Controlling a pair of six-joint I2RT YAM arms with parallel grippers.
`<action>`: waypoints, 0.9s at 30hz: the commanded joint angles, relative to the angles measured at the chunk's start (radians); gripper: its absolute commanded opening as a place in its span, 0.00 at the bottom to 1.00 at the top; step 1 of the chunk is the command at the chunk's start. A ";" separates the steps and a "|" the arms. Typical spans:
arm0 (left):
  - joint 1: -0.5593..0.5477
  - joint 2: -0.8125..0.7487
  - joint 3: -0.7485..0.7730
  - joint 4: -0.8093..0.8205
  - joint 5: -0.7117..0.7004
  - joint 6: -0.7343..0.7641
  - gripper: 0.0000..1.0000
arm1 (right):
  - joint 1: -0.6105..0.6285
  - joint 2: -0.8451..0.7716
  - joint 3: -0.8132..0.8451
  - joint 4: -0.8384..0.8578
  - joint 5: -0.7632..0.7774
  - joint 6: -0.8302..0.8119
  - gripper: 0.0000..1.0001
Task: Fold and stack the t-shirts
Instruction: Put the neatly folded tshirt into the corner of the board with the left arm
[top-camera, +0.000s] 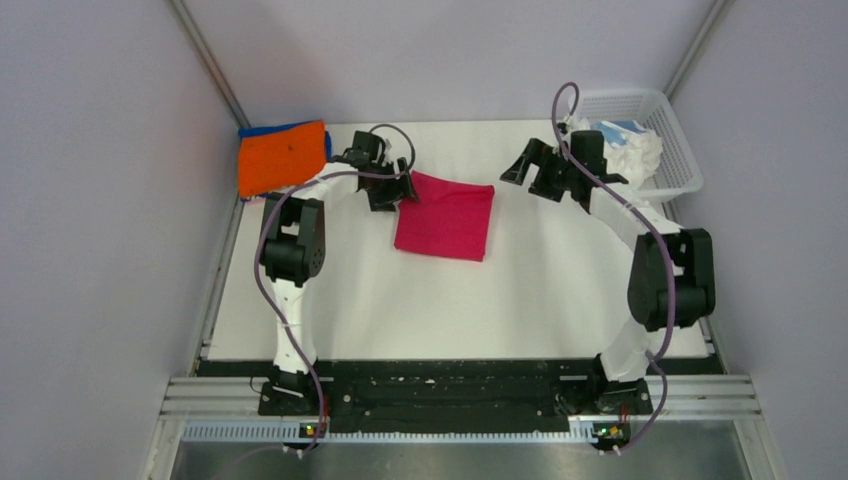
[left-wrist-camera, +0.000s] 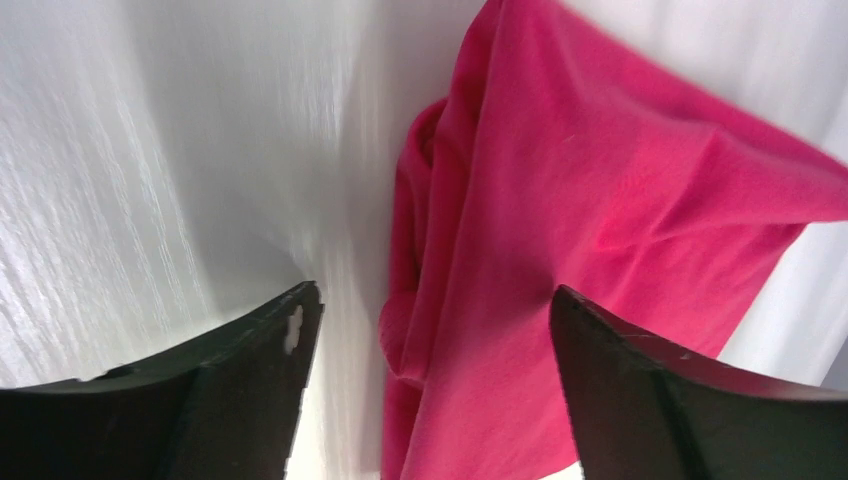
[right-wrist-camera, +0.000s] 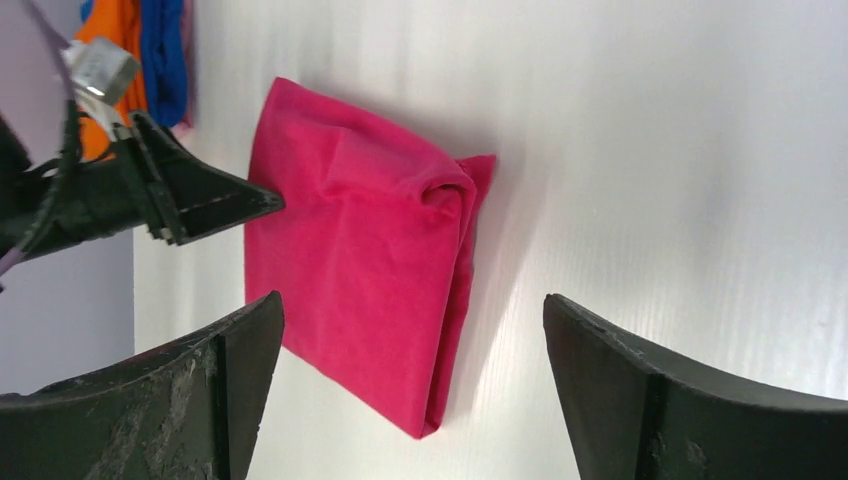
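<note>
A crimson-pink t-shirt (top-camera: 445, 221) lies folded into a square on the white table; it also shows in the left wrist view (left-wrist-camera: 590, 240) and the right wrist view (right-wrist-camera: 370, 250). My left gripper (top-camera: 395, 187) is open and empty, just above the shirt's far left corner (left-wrist-camera: 432, 310). My right gripper (top-camera: 530, 170) is open and empty, raised to the right of the shirt, apart from it (right-wrist-camera: 412, 330). A folded orange t-shirt (top-camera: 280, 157) lies on a blue one (top-camera: 262, 130) at the far left. White and pale blue shirts (top-camera: 625, 145) are crumpled in the basket.
A white plastic mesh basket (top-camera: 672, 130) stands at the far right corner. The orange and blue stack also shows at the top left of the right wrist view (right-wrist-camera: 150, 50). Grey walls close in the table on both sides and the back.
</note>
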 joint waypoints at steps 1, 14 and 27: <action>-0.012 0.022 0.006 0.003 0.044 0.040 0.73 | -0.036 -0.152 -0.087 0.047 0.057 -0.015 0.99; -0.155 0.170 0.173 -0.200 -0.282 0.034 0.23 | -0.057 -0.323 -0.211 0.002 0.140 -0.035 0.99; -0.182 0.062 0.274 -0.248 -0.988 0.201 0.00 | -0.061 -0.525 -0.338 0.004 0.305 -0.142 0.99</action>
